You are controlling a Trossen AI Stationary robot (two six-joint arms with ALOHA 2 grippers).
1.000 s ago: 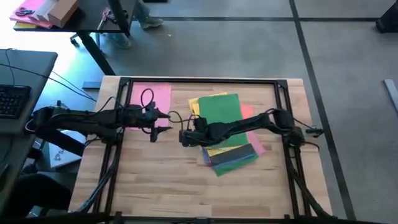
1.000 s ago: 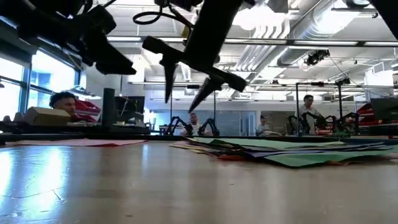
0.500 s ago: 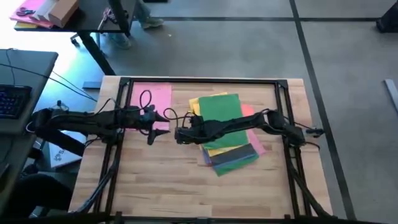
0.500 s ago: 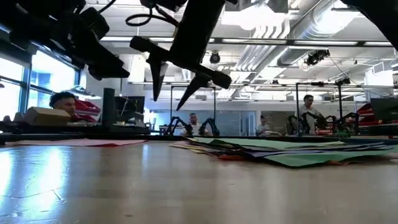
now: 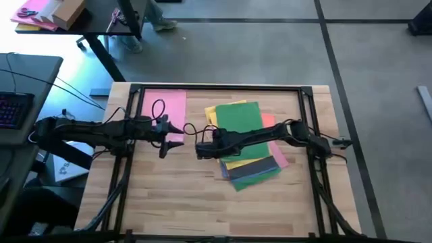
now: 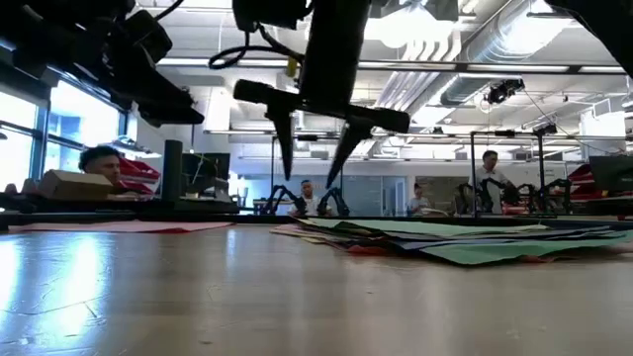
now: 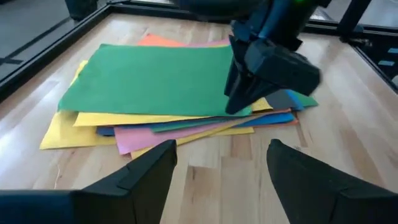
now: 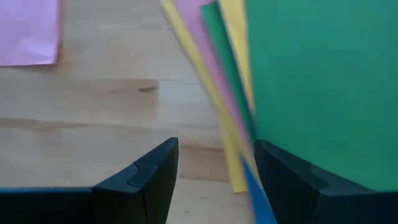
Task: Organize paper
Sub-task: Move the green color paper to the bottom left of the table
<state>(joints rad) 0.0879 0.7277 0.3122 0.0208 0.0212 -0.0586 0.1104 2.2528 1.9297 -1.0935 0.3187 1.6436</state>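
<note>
The paper lies in two places. A loose stack (image 5: 244, 138), green sheet (image 7: 155, 78) on top with yellow, pink, blue, orange and grey edges fanning out beneath, rests flat right of the table's middle. One pink sheet (image 5: 165, 106) lies flat at the far left. My right gripper (image 6: 315, 163) hangs open, fingers pointing down, above the stack's left edge (image 8: 239, 112) and clear of it. My left gripper (image 5: 175, 133) hovers open to the stack's left, near the pink sheet's near edge, its fingers (image 7: 149, 168) aimed at the stack.
A black frame (image 5: 219, 88) runs around the tabletop. Bare wood (image 5: 169, 189) lies along the near side. A desk with a keyboard (image 5: 13, 108) stands off the left edge. In the low view, people (image 6: 99, 163) sit in the room behind.
My right gripper has swung from a slant to point straight down, going a little toward the table's left edge and back again over the stack's left edge. My left gripper has drawn back slightly toward the table's left edge. The paper has not moved.
</note>
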